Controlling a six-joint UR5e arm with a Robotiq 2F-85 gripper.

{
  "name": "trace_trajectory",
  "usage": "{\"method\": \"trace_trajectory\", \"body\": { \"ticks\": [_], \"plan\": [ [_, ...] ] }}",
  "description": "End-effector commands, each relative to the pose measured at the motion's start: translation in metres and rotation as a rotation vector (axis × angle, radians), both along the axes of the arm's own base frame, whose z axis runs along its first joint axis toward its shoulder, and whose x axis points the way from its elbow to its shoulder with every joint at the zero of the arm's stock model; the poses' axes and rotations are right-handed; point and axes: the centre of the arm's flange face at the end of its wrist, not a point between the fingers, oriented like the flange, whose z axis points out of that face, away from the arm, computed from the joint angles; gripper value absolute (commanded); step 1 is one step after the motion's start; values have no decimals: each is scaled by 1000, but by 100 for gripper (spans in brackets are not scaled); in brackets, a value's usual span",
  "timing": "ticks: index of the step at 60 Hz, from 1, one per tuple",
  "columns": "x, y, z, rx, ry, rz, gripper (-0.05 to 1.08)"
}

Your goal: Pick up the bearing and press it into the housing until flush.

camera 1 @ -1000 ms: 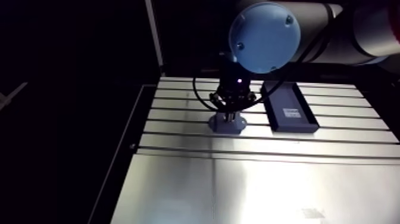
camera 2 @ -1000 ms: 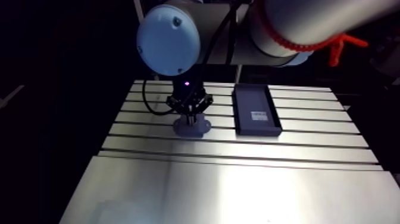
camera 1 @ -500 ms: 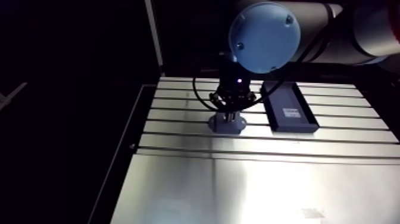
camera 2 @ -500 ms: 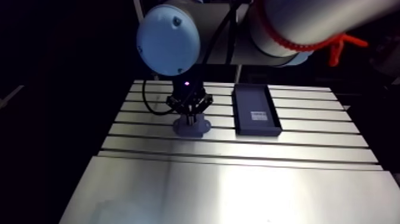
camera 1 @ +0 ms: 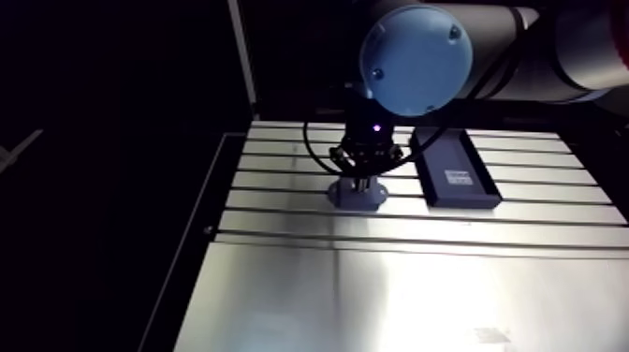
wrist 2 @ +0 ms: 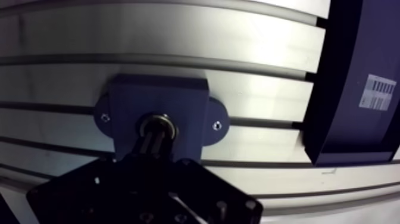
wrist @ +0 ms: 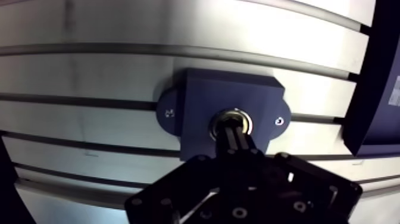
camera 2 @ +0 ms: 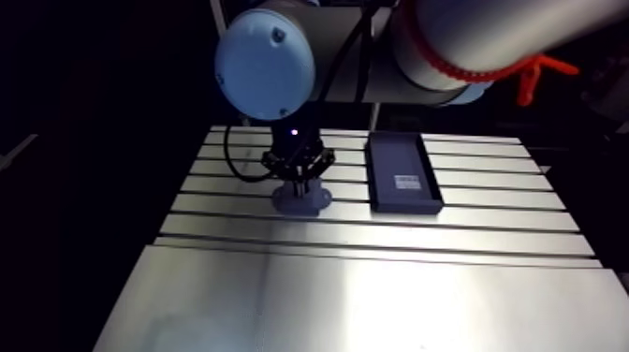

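Observation:
A dark blue housing (wrist: 238,95) with two mounting ears lies on the slotted table (wrist: 119,27). A metal bearing (wrist: 231,112) sits in its centre bore, with only the ring's rim showing. My gripper (wrist: 234,128) stands straight over the bore, shut, and its joined fingertips rest on the bearing's middle. Nothing is held between them. The arm view shows the gripper (camera 1: 361,176) upright over the housing (camera 1: 357,196) near the table's back.
A dark rectangular tray (wrist 2: 351,83) with a white barcode label (wrist 2: 378,92) lies beside the housing, a short gap away. In the arm view the tray (camera 1: 455,168) lies to the right. A smooth metal plate (camera 1: 402,300) covers the table's front half.

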Motion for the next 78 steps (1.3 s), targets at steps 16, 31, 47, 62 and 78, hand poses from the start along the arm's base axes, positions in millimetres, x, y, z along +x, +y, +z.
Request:
{"method": "trace_trajectory", "body": {
  "ticks": [16,31,47,62,78],
  "plan": [
    [-4,0,25,0,46,0,107],
    [-5,0,42,0,68,2,103],
    [-8,0,60,8,49,3,2],
    [-16,-1,91,1,-10,-1,2],
    [-15,1,134,8,-38,-6,2]
  ]
}}
